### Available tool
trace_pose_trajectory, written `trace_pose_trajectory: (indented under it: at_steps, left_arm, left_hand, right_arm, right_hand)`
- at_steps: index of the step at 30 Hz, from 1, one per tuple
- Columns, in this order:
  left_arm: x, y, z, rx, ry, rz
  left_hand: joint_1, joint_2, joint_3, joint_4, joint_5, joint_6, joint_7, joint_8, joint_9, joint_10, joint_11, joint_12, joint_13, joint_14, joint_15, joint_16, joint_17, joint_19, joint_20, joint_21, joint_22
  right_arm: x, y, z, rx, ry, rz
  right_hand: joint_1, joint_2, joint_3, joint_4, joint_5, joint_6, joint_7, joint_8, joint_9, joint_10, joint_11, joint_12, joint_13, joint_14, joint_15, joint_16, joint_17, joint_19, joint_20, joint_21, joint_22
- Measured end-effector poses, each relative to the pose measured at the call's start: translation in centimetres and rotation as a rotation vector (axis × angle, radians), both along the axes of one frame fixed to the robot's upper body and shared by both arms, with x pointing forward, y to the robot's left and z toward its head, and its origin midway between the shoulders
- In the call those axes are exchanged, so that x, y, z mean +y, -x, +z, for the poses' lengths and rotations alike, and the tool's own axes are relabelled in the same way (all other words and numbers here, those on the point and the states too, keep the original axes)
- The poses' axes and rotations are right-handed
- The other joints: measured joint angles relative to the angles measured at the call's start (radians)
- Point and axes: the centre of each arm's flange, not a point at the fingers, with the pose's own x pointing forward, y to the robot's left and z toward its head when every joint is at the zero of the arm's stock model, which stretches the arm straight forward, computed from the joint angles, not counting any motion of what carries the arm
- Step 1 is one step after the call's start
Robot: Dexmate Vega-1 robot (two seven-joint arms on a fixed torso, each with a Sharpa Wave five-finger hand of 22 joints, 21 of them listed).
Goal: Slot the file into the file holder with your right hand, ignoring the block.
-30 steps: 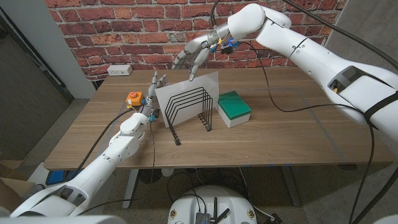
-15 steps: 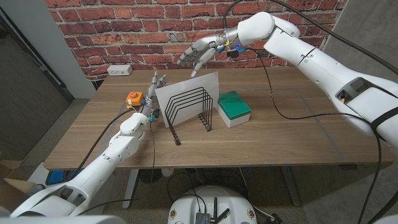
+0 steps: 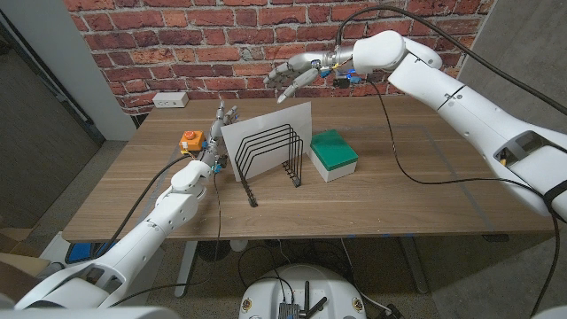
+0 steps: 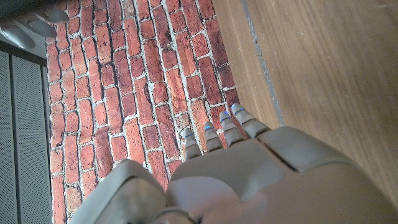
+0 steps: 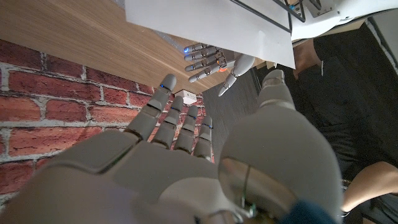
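Scanning from my left: orange block [image 3: 192, 140] sits near the table's [image 3: 407, 190] left-back area, ignored as asked. Just beside it my left hand [image 3: 219, 133] is held level w/ fingers pointing forward to the wall and a little apart, holding nothing, close to the left end of the file. Next, the black wire file holder [image 3: 270, 158] stands mid-table, and the white file [image 3: 266, 128] is upright in its back slot, leaning slightly, top edge above the wires. A green-topped box [image 3: 333, 153] lies just beside the holder's right end.

My right hand [image 3: 297, 75] hangs in the air above and behind the file, fingers spread and loosely curled, empty, well clear of the sheet. In the right wrist view I look along it [image 5: 180, 134] to the file [image 5: 205, 25] and my left fingertips [image 5: 202, 59] beyond.

Judgement: slotting looks done; the step now is a clean retreat. To do it well I'd lift away up and back, fingers kept apart so nothing snags the top edge, and not sweep across the holder, since a thin sheet could tip or pull out w/ a light brush.

Vs. a second ago: right hand was nearer the file's top edge; since then it has risen and pulled back to the right. File, holder, block, left hand unchanged.
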Motion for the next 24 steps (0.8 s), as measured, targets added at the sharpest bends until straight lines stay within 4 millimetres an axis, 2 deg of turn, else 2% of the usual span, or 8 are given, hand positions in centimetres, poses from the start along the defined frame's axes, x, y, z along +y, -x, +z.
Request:
trace_pose_trajectory:
  at_steps: [8, 9, 16, 24]
  left_arm:
    - [0.0, 0.0, 0.0, 0.001, 0.0, 0.0]
    - [0.0, 0.0, 0.0, 0.001, 0.0, 0.001]
    - [0.0, 0.0, 0.0, 0.001, 0.0, 0.001]
    - [0.0, 0.0, 0.0, 0.002, -0.001, 0.001]
  left_hand:
    - [0.0, 0.0, 0.0, 0.0, 0.0, 0.0, 0.0, 0.0, 0.0, 0.0, 0.0, 0.0, 0.0, 0.0, 0.0, 0.0, 0.0, 0.0, 0.0, 0.0, 0.0]
    - [0.0, 0.0, 0.0, 0.0, 0.0, 0.0, 0.0, 0.0, 0.0, 0.0, 0.0, 0.0, 0.0, 0.0, 0.0, 0.0, 0.0, 0.0, 0.0, 0.0, 0.0]
    - [0.0, 0.0, 0.0, 0.0, 0.0, 0.0, 0.0, 0.0, 0.0, 0.0, 0.0, 0.0, 0.0, 0.0, 0.0, 0.0, 0.0, 0.0, 0.0, 0.0, 0.0]
    - [0.0, 0.0, 0.0, 0.0, 0.0, 0.0, 0.0, 0.0, 0.0, 0.0, 0.0, 0.0, 0.0, 0.0, 0.0, 0.0, 0.0, 0.0, 0.0, 0.0, 0.0]
  right_arm:
    - [-2.6, -0.6, -1.6, 0.029, -0.064, -0.027]
    - [-3.0, -0.7, -1.5, 0.032, -0.123, -0.025]
    - [-5.2, -1.3, -2.4, 0.043, -0.223, -0.04]
    - [-7.3, -2.1, -3.6, 0.05, -0.335, -0.056]
  right_hand:
    - [-0.005, 0.005, -0.002, 0.006, 0.0, 0.008, -0.008, 0.0, 0.0, 0.0, 0.0, 0.0, -0.007, -0.003, 0.003, 0.0, -0.005, -0.011, -0.001, -0.013, 0.0]
    - [-0.007, 0.007, 0.0, 0.008, -0.002, 0.011, -0.011, 0.0, 0.0, 0.0, 0.0, 0.0, -0.007, -0.003, 0.003, 0.0, -0.005, -0.014, -0.004, -0.016, 0.0]
    - [-0.018, 0.018, -0.003, 0.012, -0.008, 0.022, -0.014, 0.0, 0.0, 0.0, 0.0, 0.0, -0.016, -0.008, -0.002, 0.0, -0.014, -0.024, -0.003, -0.028, 0.0]
    - [-0.046, 0.023, -0.007, 0.017, -0.012, 0.025, -0.017, 0.0, 0.0, -0.006, -0.006, 0.0, -0.029, -0.032, 0.002, 0.0, -0.024, -0.066, 0.0, -0.058, 0.0]
